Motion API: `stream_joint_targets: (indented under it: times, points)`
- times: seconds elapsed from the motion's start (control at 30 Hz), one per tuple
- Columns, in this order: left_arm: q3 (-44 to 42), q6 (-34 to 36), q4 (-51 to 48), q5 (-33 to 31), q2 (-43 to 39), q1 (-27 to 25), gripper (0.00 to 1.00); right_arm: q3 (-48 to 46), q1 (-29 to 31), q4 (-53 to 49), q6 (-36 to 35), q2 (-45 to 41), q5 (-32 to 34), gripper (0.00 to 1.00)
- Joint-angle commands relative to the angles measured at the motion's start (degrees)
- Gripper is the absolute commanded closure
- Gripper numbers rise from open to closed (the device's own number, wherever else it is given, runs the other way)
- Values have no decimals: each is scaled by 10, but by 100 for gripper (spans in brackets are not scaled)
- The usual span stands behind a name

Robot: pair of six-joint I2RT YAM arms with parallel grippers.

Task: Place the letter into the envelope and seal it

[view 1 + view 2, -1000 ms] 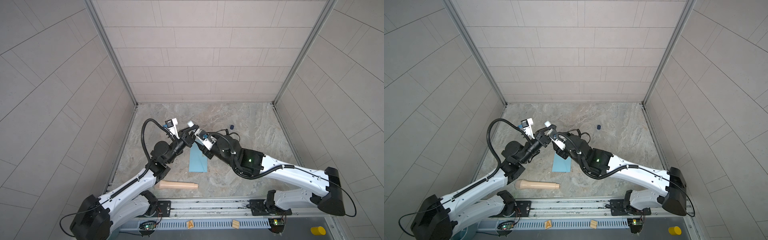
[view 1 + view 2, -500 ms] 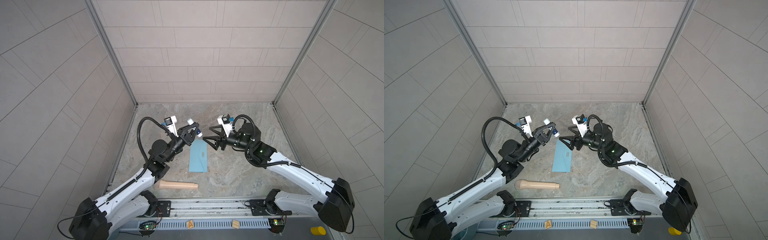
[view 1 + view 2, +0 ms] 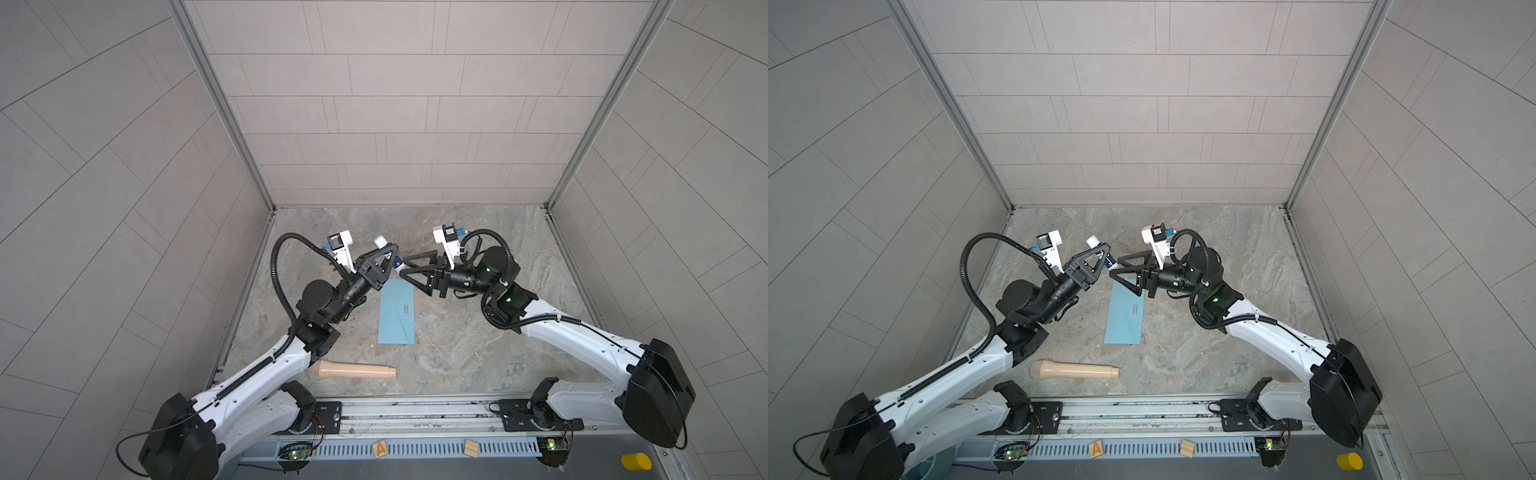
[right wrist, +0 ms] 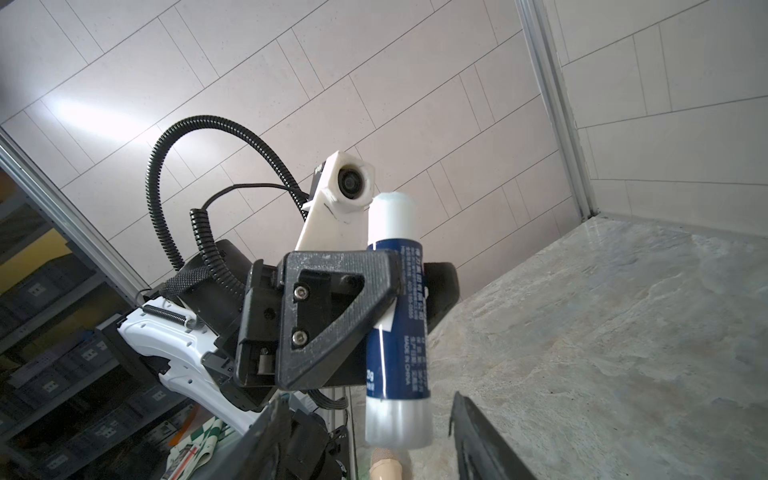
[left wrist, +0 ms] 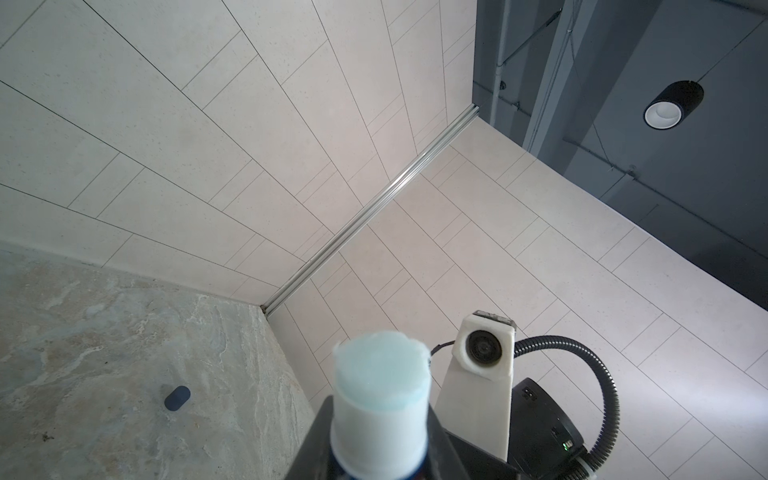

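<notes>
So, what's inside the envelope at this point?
Nothing of its inside shows: the envelope lies flat, flap folded over. No letter shows in any view; whether it is inside cannot be told.

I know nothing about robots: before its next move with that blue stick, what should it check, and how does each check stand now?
1. Grip: the left hand holds the glue stick: ok.
2. Glue: the glue tip is uncovered: ok.
3. The right hand is open: ok.
4. The envelope lies flat on the table: ok.
5. The letter is inside the envelope: cannot tell, it is not in view.
</notes>
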Motion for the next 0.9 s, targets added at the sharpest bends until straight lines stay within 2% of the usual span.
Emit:
stream_joint_targets:
  times: [0.0,0.07,0.4,0.63,0.77,0.87]
  points:
    - [18,-8,41,9,0,1,100,2,0,44,28,10,-14,42]
    - [18,-9,41,9,0,1,100,3,0,51,33,15,-14,45]
    - [14,-10,42,5,0,1,100,5,5,69,48,29,-9,70]
    - [11,-8,41,5,1,1,100,5,5,52,37,22,11,91]
    - [10,7,22,5,-2,1,100,14,12,-19,-12,0,54,100]
    - [12,29,-10,-2,-6,0,100,36,35,-128,-100,-27,129,100]
